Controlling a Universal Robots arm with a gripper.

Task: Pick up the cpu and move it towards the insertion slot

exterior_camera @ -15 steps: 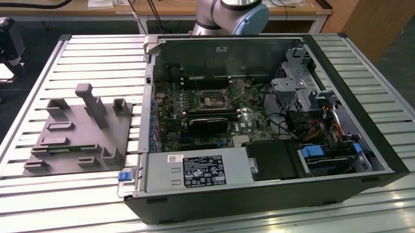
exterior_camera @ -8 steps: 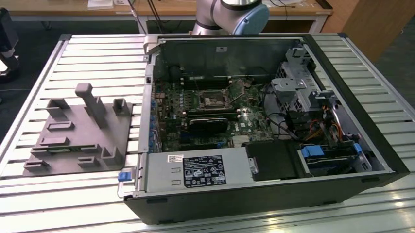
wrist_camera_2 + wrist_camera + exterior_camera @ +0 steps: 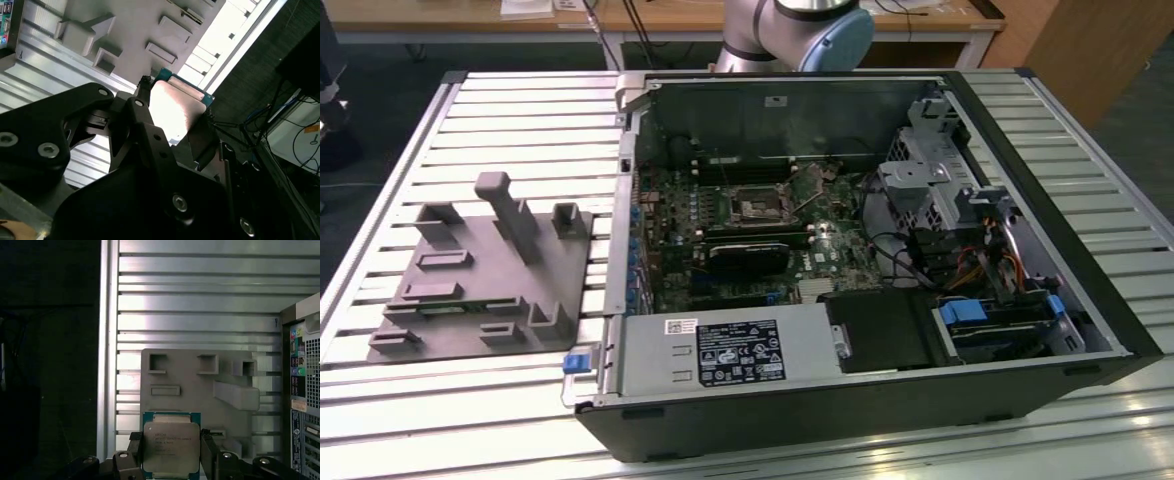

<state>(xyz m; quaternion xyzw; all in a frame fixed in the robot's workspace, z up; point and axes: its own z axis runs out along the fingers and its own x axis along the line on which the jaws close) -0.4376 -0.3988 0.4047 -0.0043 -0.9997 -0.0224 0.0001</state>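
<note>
jaws clamped on two sides of the cpu (image 3: 171,447); grey fixture block (image 3: 190,385) beyond it

A robot arm (image 3: 787,35) with a rounded silver-grey joint housing capped in pale blue. Its gripper (image 3: 175,107) is matte black throughout: broad, flat, angular linkage plates with rounded ends, joined by shiny round silver screws (image 3: 48,149) and small pivot pins, narrowing into two slim black fingers (image 3: 209,452).
</note>
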